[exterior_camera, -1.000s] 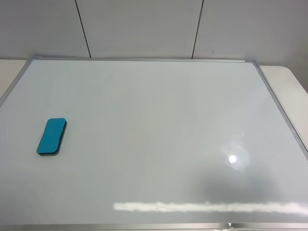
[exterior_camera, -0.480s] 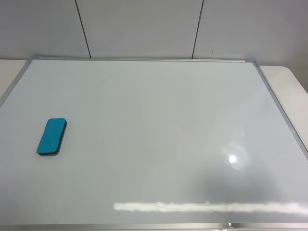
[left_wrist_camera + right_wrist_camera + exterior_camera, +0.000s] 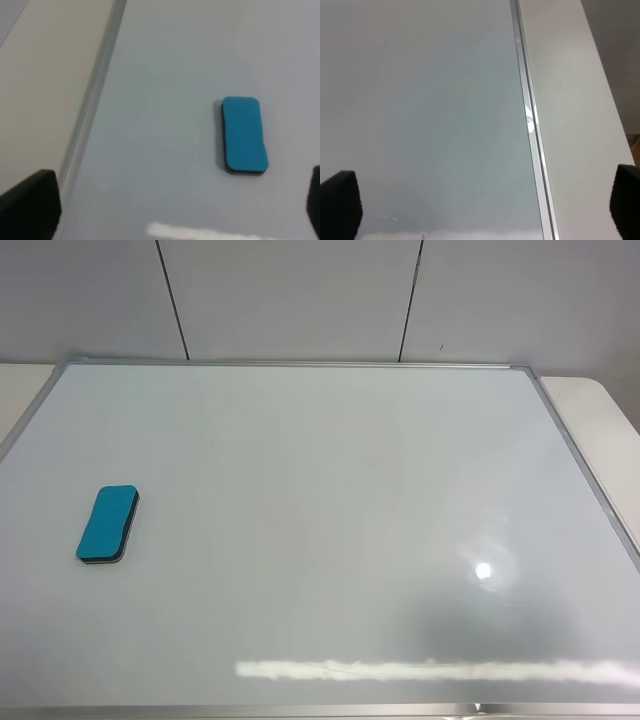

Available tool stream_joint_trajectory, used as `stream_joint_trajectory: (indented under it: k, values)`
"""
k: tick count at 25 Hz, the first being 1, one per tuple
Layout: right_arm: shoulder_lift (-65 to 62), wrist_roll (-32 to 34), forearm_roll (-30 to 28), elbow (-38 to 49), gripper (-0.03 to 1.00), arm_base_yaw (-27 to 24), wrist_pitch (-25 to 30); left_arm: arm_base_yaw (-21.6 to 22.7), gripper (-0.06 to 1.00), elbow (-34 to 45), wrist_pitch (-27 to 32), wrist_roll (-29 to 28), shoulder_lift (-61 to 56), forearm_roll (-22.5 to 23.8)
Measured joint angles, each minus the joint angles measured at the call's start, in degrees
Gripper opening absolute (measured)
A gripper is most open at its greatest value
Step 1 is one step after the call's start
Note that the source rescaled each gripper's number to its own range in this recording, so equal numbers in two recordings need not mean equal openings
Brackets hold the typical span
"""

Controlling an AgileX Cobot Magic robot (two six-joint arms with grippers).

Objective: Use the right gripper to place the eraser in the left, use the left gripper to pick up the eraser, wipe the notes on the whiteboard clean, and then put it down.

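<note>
Nothing has moved since the earlier frames: the eraser (image 3: 108, 525) lies in the same spot, flat on the whiteboard (image 3: 320, 540) near its left edge, teal face up with a thin dark felt layer showing along its side. It sits slightly tilted, one short end leaning toward the far right. No end effector touches it.

From the high camera neither arm is in sight. The board's glossy white surface looks wiped clean, with a bright lamp spot and a long streak of reflected light near the front edge. Its silver-grey frame (image 3: 300, 364) runs along the back, and a pale table (image 3: 600, 410) shows beyond the right side.

In the left wrist view the left end effector (image 3: 175, 205) hangs above the board with its dark fingertips (image 3: 30, 202) spread far apart at the frame corners, released and holding nothing; the eraser (image 3: 243, 135) lies between and ahead of them, well clear of both.

In the right wrist view the right end effector (image 3: 485, 207) is likewise spread wide and empty, its fingertips (image 3: 340, 202) over the board and the table (image 3: 570, 100) beside it.
</note>
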Motion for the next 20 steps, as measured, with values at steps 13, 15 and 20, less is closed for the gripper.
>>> stream_joint_trajectory:
  k: [13, 15, 20]
  values:
    - [0.0, 0.0, 0.0, 0.0, 1.00, 0.0, 0.0, 0.0, 1.00, 0.0, 0.0, 0.0, 0.0, 0.0]
    - [0.0, 0.0, 0.0, 0.0, 1.00, 0.0, 0.0, 0.0, 1.00, 0.0, 0.0, 0.0, 0.0, 0.0]
    - [0.0, 0.0, 0.0, 0.0, 1.00, 0.0, 0.0, 0.0, 1.00, 0.0, 0.0, 0.0, 0.0, 0.0]
